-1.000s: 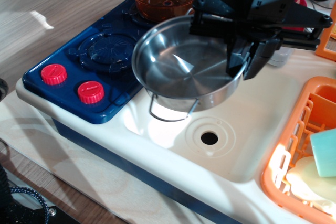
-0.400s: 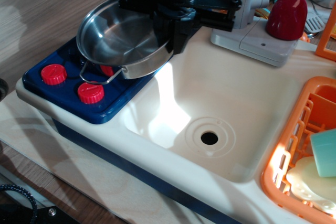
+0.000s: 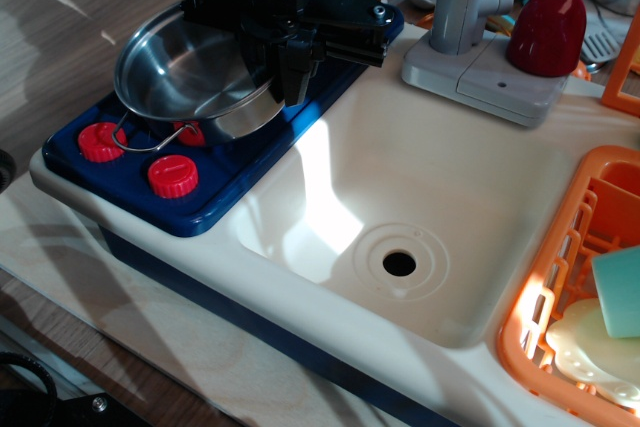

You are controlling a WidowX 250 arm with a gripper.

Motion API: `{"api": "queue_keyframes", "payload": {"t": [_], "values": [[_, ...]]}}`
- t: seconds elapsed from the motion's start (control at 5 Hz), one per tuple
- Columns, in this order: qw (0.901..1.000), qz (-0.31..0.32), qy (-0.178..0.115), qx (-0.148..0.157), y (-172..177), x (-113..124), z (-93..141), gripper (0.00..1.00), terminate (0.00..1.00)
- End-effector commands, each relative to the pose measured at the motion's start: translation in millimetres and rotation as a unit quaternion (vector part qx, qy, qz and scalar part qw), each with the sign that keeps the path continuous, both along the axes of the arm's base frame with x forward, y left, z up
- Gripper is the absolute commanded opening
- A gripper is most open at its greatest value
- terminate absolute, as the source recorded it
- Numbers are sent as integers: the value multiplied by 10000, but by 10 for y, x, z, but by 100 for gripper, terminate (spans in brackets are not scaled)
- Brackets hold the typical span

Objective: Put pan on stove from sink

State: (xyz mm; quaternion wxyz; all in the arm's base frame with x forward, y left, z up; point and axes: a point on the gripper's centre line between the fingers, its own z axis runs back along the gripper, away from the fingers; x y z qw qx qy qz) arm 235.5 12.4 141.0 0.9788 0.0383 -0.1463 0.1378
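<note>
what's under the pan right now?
The dark blue stove lies under the pan, held by the gripper on its right rim. Two red knobs show in front. The burner beneath is covered; contact can't be judged.

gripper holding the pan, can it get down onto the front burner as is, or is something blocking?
Probably yes. The gripper grips the pan by its right rim, over the stove. Nothing visible lies beneath; the red knobs sit just in front, near the wire handle.
</note>
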Motion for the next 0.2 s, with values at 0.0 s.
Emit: {"api": "queue_keyframes", "payload": {"t": [0.0], "values": [[9997, -72, -220, -46, 22, 23, 70, 100, 100]]}}
